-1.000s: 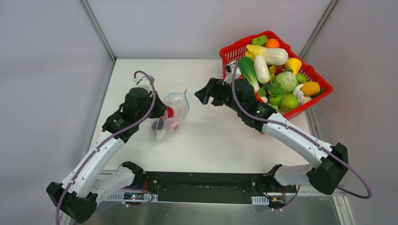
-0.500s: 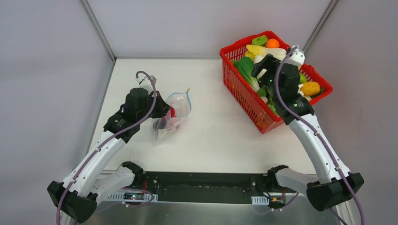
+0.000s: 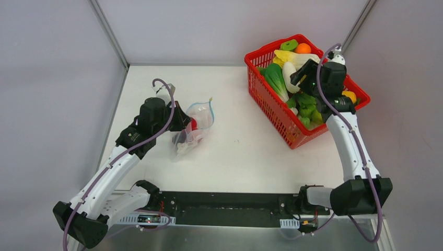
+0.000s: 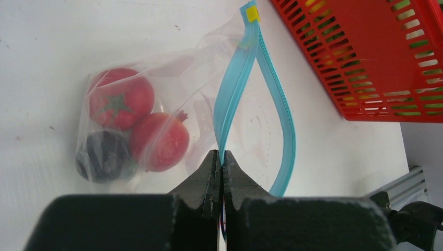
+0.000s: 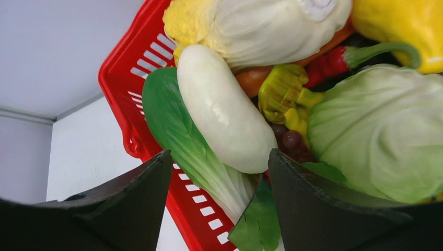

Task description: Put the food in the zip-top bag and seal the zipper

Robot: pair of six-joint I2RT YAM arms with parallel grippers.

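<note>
Left arm (image 3: 112, 167) angled forward, elbow bent, wrist well above the table. Left gripper (image 4: 220, 157): jaws pressed together, pinching zipper (image 4: 231, 94). Right arm (image 3: 350, 141) stretched far forward, forearm near straight, wrist tipped down. Right gripper (image 5: 219, 157): fingers wide apart.

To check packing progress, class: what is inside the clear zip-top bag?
Inside the zip-top bag lie a red tomato, a second red fruit with a dark tip, and a dark purple ball, bunched in one corner. Anything beneath them is hidden.
</note>
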